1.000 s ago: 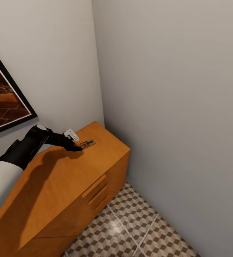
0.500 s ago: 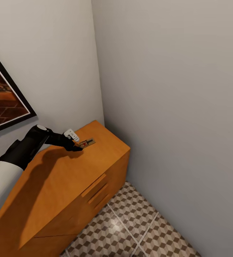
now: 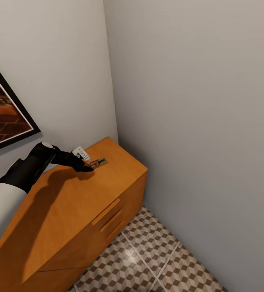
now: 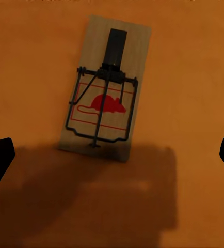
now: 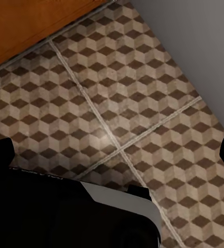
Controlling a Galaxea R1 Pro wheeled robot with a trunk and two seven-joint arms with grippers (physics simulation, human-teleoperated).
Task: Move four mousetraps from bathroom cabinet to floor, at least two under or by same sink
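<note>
Since the left gripper (image 4: pixel 112 155) is spread wide above the trap (image 4: pixel 106 88) on the cabinet (image 3: pixel 67 202), it could be nudged aside if closed off-centre.

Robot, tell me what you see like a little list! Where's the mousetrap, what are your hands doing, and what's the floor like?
room: corner of two grey walls
mousetrap: one, lying flat on top of the cabinet, red mouse picture on it
cabinet: orange-brown wood, drawers shut
left gripper: open, fingers spread wide on either side, just above the mousetrap, not holding it
right gripper: open, holding nothing, pointing down at the floor
floor: tiles with a brown and white cube pattern, no mousetraps seen on it
picture: dark frame, on the wall above the cabinet
</note>
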